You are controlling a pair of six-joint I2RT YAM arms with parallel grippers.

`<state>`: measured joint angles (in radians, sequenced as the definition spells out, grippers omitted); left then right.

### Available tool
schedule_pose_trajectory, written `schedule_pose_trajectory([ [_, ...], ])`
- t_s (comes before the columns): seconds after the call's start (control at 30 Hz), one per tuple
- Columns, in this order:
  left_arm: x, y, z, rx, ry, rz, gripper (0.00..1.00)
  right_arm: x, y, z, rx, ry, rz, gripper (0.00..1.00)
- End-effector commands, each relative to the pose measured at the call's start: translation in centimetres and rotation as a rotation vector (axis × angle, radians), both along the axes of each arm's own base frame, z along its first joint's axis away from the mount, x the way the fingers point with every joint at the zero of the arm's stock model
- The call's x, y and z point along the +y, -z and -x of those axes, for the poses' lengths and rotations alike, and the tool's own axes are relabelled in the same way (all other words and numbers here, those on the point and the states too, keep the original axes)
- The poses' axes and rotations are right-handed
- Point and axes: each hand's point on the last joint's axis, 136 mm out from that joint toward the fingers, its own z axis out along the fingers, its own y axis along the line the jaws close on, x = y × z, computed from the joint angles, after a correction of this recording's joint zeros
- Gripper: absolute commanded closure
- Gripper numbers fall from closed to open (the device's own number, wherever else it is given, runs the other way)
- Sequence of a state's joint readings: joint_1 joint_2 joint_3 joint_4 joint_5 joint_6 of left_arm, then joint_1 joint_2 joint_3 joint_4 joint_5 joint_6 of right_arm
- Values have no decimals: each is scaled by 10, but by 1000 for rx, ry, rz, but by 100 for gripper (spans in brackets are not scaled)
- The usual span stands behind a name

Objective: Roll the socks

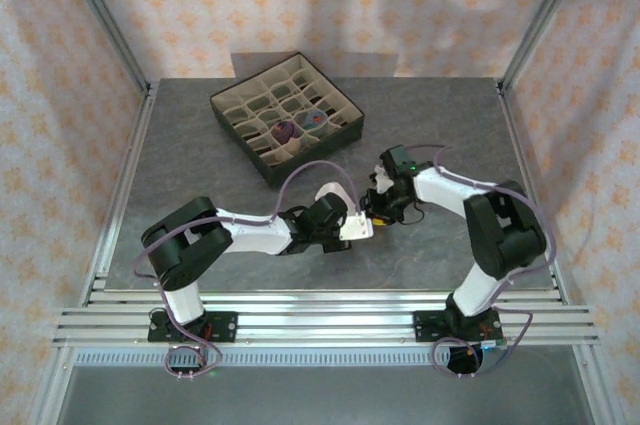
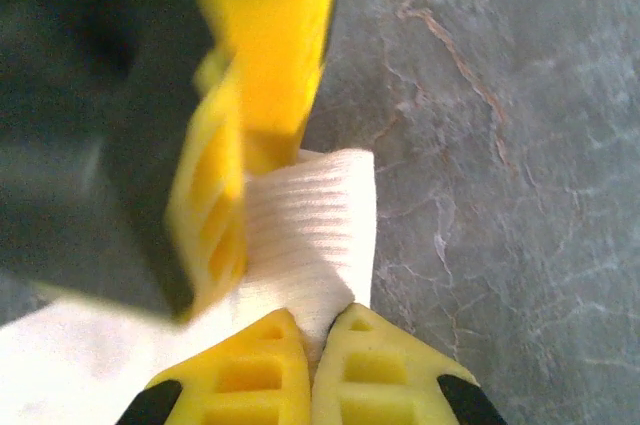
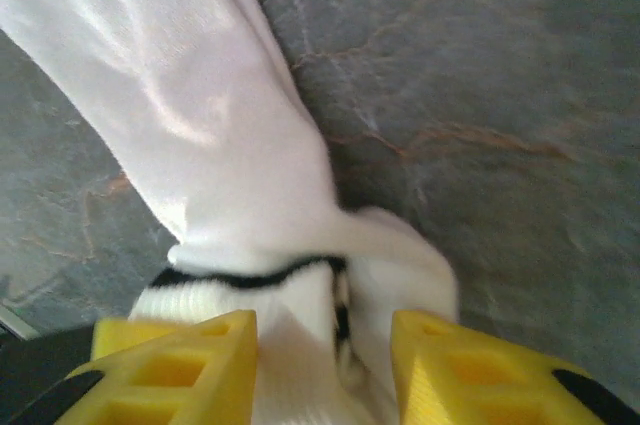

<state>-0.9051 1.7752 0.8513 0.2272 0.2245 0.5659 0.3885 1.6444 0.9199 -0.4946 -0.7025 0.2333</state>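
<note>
The left end effector [image 2: 312, 345] is pinched tight on the ribbed end of the white sock [image 2: 318, 225], at the bottom of its wrist view. The right end effector [image 3: 322, 365] stands part-open, its fingers straddling the black-striped cuff, and the rest of the sock trails to the upper left. From above, both meet over the sock at the lower middle of the surface [image 1: 450, 125]. Well apart, upper middle, the box [image 1: 238, 140] holds a purple sock [image 1: 286, 131] and a grey-blue sock [image 1: 315, 122].

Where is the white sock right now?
Top view: the white sock sits at the front middle of the table, pinched in the left fingers, the right fingers straddling its cuff.
</note>
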Motion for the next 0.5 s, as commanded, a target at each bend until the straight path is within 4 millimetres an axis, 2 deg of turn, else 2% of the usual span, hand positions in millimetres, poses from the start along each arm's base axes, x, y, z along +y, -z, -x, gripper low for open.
schedule_pose_trajectory([
  [0.0,18,19,13,246,-113,34,100,-2,-28,-14,-109,67,-91,59],
  [0.1,21,19,10,353,-173,88,100,-1,-37,-15,-154,68,-145,57],
  [0.23,23,20,2,499,-253,156,100,4,-35,-14,-165,29,-169,56],
  [0.47,27,24,-11,688,-350,258,100,14,-38,-24,-218,-15,-217,58],
])
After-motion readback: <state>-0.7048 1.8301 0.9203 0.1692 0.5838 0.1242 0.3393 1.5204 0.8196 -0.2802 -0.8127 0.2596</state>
